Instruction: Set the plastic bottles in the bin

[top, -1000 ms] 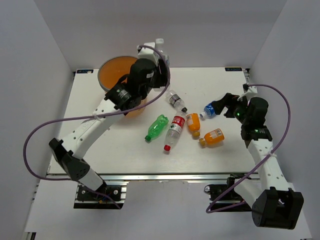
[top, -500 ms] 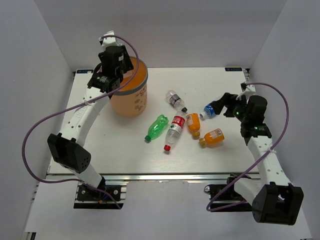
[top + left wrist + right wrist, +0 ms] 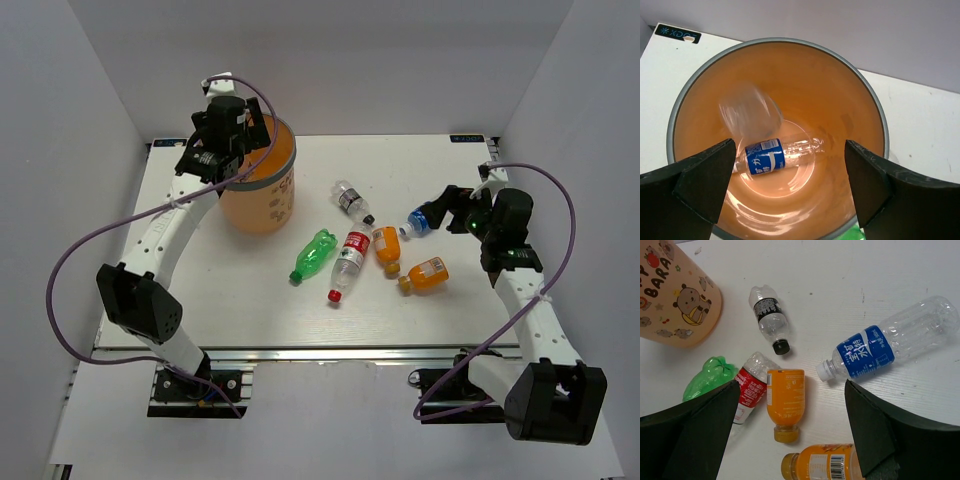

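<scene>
Left tool [image 3: 790, 150] released, spread above bin [image 3: 840, 90] holding a blue-labelled bottle [image 3: 765, 156]; right tool [image 3: 790, 390] released over orange bottle [image 3: 785, 402] on counter [image 3: 840, 270]

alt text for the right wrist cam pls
Six plastic bottles lie on a white table: a clear blue-labelled bottle, a clear black-capped bottle, a red-labelled bottle, a crumpled green bottle and two stubby orange bottles. An orange cartoon-printed bin stands top left; the right gripper's dark fingers, spread wide, frame the lower corners.

Looking straight down into orange bin [image 3: 850, 115]: blue-labelled bottle [image 3: 775, 156] lying on its floor, centre-left; blurred clear shape [image 3: 747, 112] just above.
</scene>
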Robot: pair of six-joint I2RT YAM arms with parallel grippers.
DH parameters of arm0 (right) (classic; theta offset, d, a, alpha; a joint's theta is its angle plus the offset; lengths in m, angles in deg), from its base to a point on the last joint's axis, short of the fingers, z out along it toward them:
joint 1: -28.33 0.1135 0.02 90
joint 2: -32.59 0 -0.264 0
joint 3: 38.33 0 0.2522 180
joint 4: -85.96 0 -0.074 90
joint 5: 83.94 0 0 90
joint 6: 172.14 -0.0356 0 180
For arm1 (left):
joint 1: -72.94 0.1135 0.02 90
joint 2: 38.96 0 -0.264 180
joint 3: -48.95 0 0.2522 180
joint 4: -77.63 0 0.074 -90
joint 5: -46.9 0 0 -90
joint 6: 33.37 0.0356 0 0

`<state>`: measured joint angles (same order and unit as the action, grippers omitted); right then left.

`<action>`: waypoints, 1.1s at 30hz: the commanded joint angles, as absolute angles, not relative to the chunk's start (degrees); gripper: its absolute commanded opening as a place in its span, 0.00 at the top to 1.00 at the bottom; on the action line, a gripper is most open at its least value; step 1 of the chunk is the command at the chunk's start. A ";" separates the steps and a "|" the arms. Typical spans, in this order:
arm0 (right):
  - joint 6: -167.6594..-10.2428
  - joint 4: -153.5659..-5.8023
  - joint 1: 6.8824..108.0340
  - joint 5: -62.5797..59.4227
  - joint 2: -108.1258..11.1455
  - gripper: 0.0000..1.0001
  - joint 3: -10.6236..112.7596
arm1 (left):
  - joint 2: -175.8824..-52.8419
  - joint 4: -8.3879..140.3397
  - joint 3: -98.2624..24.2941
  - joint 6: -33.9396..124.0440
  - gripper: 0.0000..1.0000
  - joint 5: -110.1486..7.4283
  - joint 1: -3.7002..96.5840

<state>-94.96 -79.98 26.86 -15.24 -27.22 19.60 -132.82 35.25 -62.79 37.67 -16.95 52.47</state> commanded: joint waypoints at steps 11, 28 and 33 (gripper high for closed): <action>-97.69 -75.63 26.57 -10.12 -24.80 0.11 22.37 | -121.22 36.01 -51.42 44.24 0.02 -32.11 36.14; -98.05 -72.28 26.57 -11.25 -23.57 0.11 21.31 | -129.48 44.36 -27.58 40.28 0.02 -40.90 34.09; -97.69 -72.19 26.57 -11.60 -24.71 0.11 21.49 | -134.40 45.68 -27.83 42.04 0.02 -41.34 34.01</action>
<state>-98.08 -71.18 26.86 -10.82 -24.20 20.34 -133.39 42.90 -27.47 40.38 -39.20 34.20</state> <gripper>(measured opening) 0.895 0.982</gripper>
